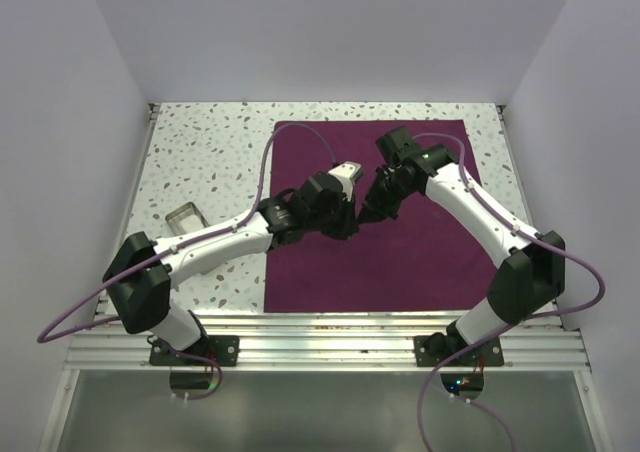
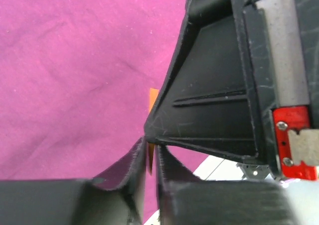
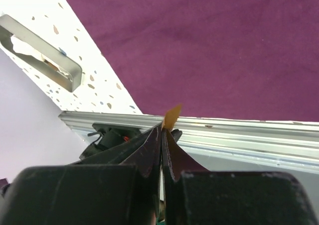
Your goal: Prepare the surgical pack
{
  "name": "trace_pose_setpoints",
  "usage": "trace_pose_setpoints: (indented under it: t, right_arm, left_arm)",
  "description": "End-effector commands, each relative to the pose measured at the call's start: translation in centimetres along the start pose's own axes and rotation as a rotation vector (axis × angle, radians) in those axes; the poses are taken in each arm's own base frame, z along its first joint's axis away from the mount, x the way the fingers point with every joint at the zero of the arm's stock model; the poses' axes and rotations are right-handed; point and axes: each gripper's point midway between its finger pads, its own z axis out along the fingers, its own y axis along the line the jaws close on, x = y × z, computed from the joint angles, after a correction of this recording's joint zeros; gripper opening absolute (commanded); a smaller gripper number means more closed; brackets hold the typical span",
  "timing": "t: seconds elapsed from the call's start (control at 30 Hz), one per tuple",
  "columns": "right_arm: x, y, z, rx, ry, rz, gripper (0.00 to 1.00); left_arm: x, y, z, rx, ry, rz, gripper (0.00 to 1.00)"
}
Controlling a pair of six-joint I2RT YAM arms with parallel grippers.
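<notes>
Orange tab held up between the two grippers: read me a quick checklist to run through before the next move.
1. Right gripper shut on the orange tab: ok.
2. Tab sits between the left gripper fingers: ok.
3. Left gripper clamped firmly on the tab: cannot tell.
4. Purple cloth spread out beneath both grippers: ok.
5. Steel tray on the cloth: not ok, it rests on the table left of the cloth.

Obs: orange tab (image 3: 172,116) mostly hidden between right gripper (image 3: 162,131) fingers; steel tray (image 3: 74,75) cut by picture's left edge, contents indistinct.
</notes>
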Motion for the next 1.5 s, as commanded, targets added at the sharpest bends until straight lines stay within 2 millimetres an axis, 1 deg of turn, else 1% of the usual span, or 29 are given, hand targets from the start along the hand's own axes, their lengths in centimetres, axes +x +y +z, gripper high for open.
trace_pose_setpoints:
  t: [0.0, 0.03, 0.1, 0.13, 0.17, 0.2, 0.23, 0.27, 0.3, 0.33, 0.37, 0.4, 0.43, 0.47, 0.5, 0.53, 0.6, 0.63, 0.7, 0.73, 0.93, 1.07, 1.1, 1.17, 1.2, 1.27, 1.3, 1.37, 1.47]
  right_arm:
    - [1.1, 1.1, -1.5, -0.065, 0.015, -0.003, 0.00]
    - [1.1, 1.0, -1.3, -0.059, 0.018, -0.007, 0.08]
    - [0.4, 0.9, -1.5, -0.052, -0.005, -0.041, 0.44]
    - [-0.5, 0.1, -1.3, -0.003, -0.037, -0.051, 0.58]
    - [-1.5, -0.3, -1.7, 0.013, -0.061, -0.059, 0.79]
    - [-2.3, -0.1, -2.3, 0.009, -0.087, -0.106, 0.86]
    - [-3.2, -0.9, -2.4, 0.045, -0.099, -0.104, 0.96]
    - [-3.6, -1.0, -2.8, 0.044, -0.110, -0.120, 0.99]
    - [-3.8, -1.0, -2.9, 0.041, -0.113, -0.157, 0.99]
    - [-3.9, -1.0, -2.8, 0.035, -0.115, -0.174, 0.99]
    - [-3.6, -1.0, -2.9, 0.023, -0.106, -0.192, 0.99]
    - [-3.0, -1.8, -2.1, 0.033, -0.079, -0.205, 0.99]
    - [-2.8, -1.7, -1.7, 0.006, -0.075, -0.213, 0.99]
    - [-2.2, -1.9, -1.4, -0.010, -0.059, -0.217, 0.99]
    - [-1.2, -3.0, -0.7, -0.010, -0.026, -0.213, 0.99]
    - [-1.1, -3.0, -0.4, -0.028, -0.027, -0.217, 0.99]
    - [-0.2, -4.1, 0.4, -0.018, 0.008, -0.223, 0.99]
    - [0.1, -4.4, 0.6, -0.011, 0.023, -0.228, 0.99]
    - [0.3, -4.6, 0.6, -0.008, 0.041, -0.249, 0.99]
    - [0.4, -4.7, 0.5, -0.004, 0.043, -0.257, 0.99]
    - [0.7, -4.7, 0.4, -0.017, 0.061, -0.286, 0.99]
    - [0.9, -5.2, 0.6, -0.004, 0.070, -0.303, 0.99]
    - [0.9, -5.3, 0.5, -0.003, 0.069, -0.306, 0.99]
    - [0.9, -5.3, 0.6, -0.004, 0.072, -0.312, 0.99]
    - [0.9, -5.3, 0.6, -0.004, 0.072, -0.310, 0.99]
    - [0.9, -5.4, 0.8, -0.002, 0.074, -0.318, 0.99]
    - [0.8, -5.3, 0.8, -0.001, 0.073, -0.320, 0.99]
    - [0.7, -5.3, 1.1, 0.001, 0.081, -0.322, 0.99]
    - [0.6, -5.1, 1.4, -0.001, 0.093, -0.327, 0.99]
  left_arm:
    - [-1.5, -0.7, -0.1, 0.007, -0.036, 0.028, 0.04]
    - [-1.5, -0.5, -0.2, 0.000, -0.032, 0.027, 0.00]
    - [-1.2, -0.2, -0.8, -0.011, -0.024, -0.004, 0.00]
    - [-1.4, 1.0, -1.2, -0.051, -0.035, -0.029, 0.00]
    - [-0.8, 1.9, -2.2, -0.065, -0.038, -0.078, 0.00]
    - [-0.5, 2.9, -2.8, -0.083, -0.039, -0.118, 0.00]
    - [0.2, 5.5, -4.2, -0.129, -0.045, -0.200, 0.00]
    - [0.5, 6.9, -5.1, -0.153, -0.051, -0.245, 0.00]
    - [1.0, 8.5, -6.1, -0.190, -0.054, -0.292, 0.00]
    - [2.7, 12.4, -7.4, -0.302, -0.027, -0.368, 0.00]
    - [2.7, 13.6, -9.2, -0.337, -0.059, -0.418, 0.00]
    - [3.1, 15.2, -10.5, -0.394, -0.064, -0.456, 0.00]
    - [4.8, 18.6, -12.5, -0.522, -0.050, -0.527, 0.00]
    - [4.7, 19.6, -14.2, -0.563, -0.089, -0.556, 0.00]
    - [5.1, 20.9, -15.4, -0.612, -0.104, -0.574, 0.00]
    - [5.7, 23.1, -17.5, -0.696, -0.134, -0.626, 0.00]
    - [6.2, 25.0, -18.9, -0.738, -0.148, -0.637, 0.00]
    - [7.0, 26.5, -19.6, -0.768, -0.153, -0.683, 0.00]
    - [8.0, 27.8, -19.8, -0.776, -0.127, -0.705, 0.00]
    - [8.9, 29.0, -19.8, -0.778, -0.112, -0.762, 0.00]
    - [10.6, 31.7, -18.5, -0.738, -0.097, -0.852, 0.00]
    - [11.0, 32.1, -17.0, -0.664, -0.099, -0.866, 0.00]
    - [11.5, 32.1, -17.0, -0.673, -0.080, -0.881, 0.01]
    - [12.4, 32.0, -17.1, -0.690, -0.047, -0.901, 0.18]
    - [12.4, 32.0, -17.3, -0.699, -0.040, -0.904, 0.34]
    - [12.7, 31.9, -18.2, -0.742, -0.041, -0.915, 0.46]
    - [12.3, 31.8, -18.6, -0.751, -0.054, -0.910, 0.54]
    - [12.6, 31.4, -19.2, -0.775, -0.040, -0.935, 0.57]
    - [11.2, 31.2, -20.1, -0.788, -0.083, -0.946, 0.63]
